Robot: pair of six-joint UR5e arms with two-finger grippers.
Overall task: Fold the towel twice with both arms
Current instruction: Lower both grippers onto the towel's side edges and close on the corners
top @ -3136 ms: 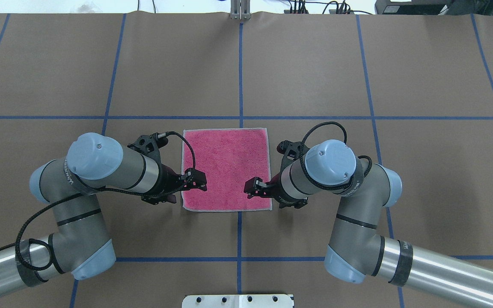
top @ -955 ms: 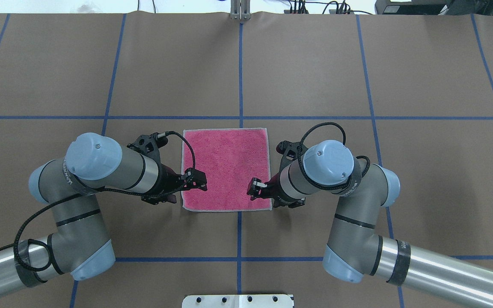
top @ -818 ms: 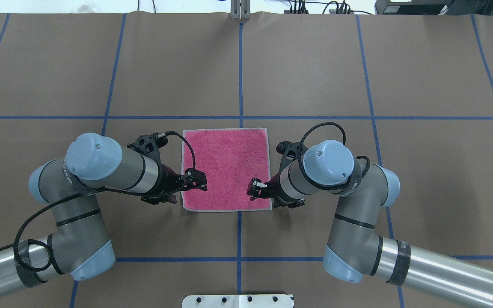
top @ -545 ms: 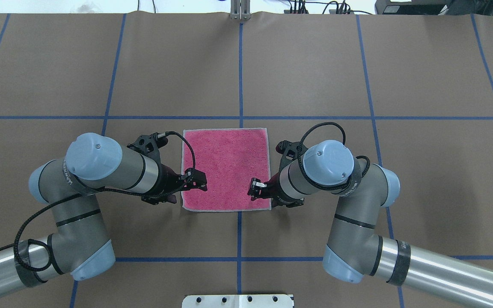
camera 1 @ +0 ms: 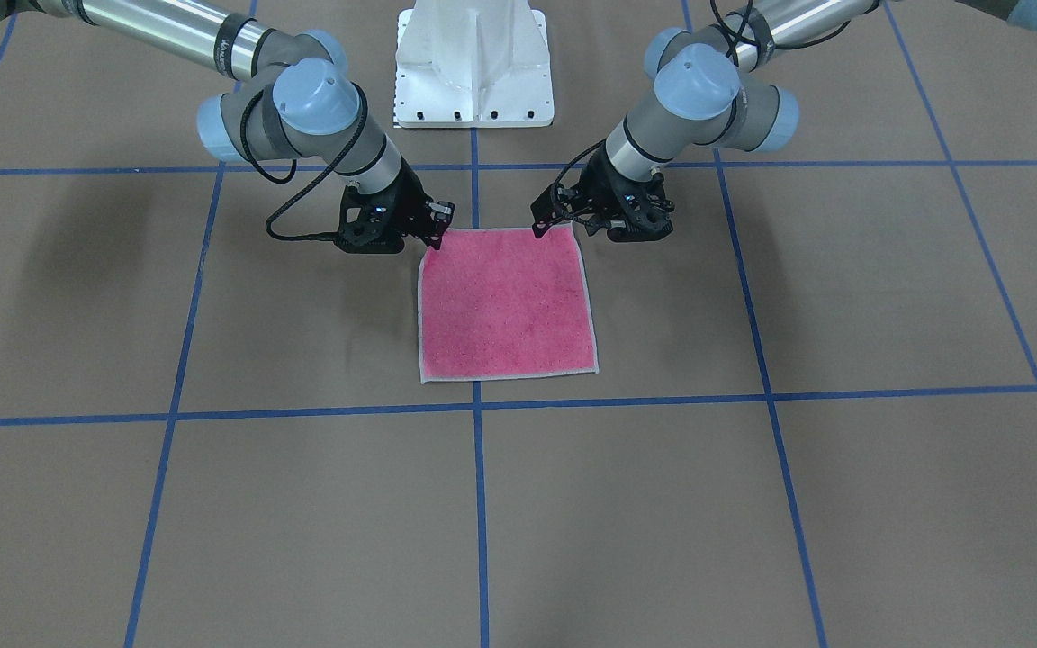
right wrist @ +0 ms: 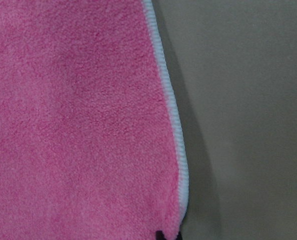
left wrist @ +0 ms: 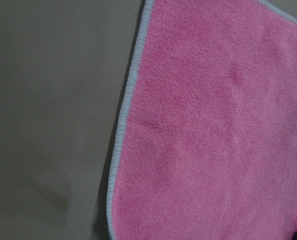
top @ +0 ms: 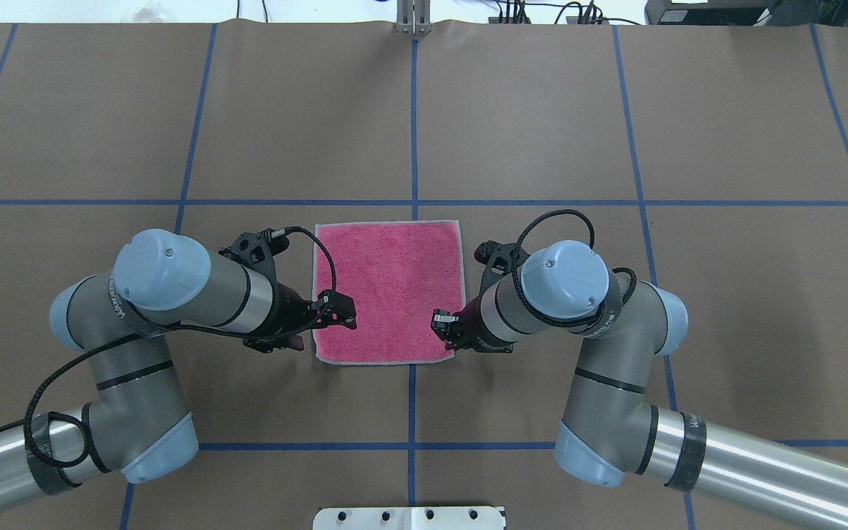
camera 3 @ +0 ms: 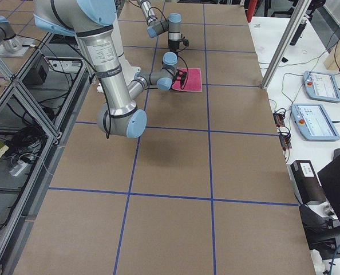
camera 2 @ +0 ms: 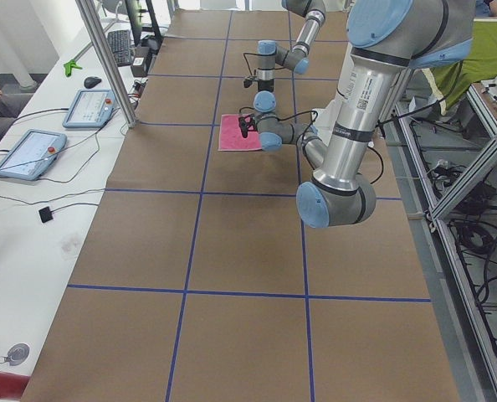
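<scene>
Lying pink-side up, towel [top: 387, 287], left pincer [top: 337, 315], right pincer [top: 444, 325] at near corners

Brown table cover [camera 3: 176, 172] with a blue tape grid; the towel [camera 3: 194, 81] lies pink face up across two far squares. The right arm [camera 3: 110, 63], near and large, reaches in with the right gripper [camera 3: 182, 79] over the towel's left part. The left arm [camera 3: 157, 24], far and small, comes down just beyond the towel's far edge. White bench [camera 3: 330, 57] at right carries two touch pendants [camera 3: 320, 86], with an aluminium post [camera 3: 281, 46] at its left edge.
</scene>
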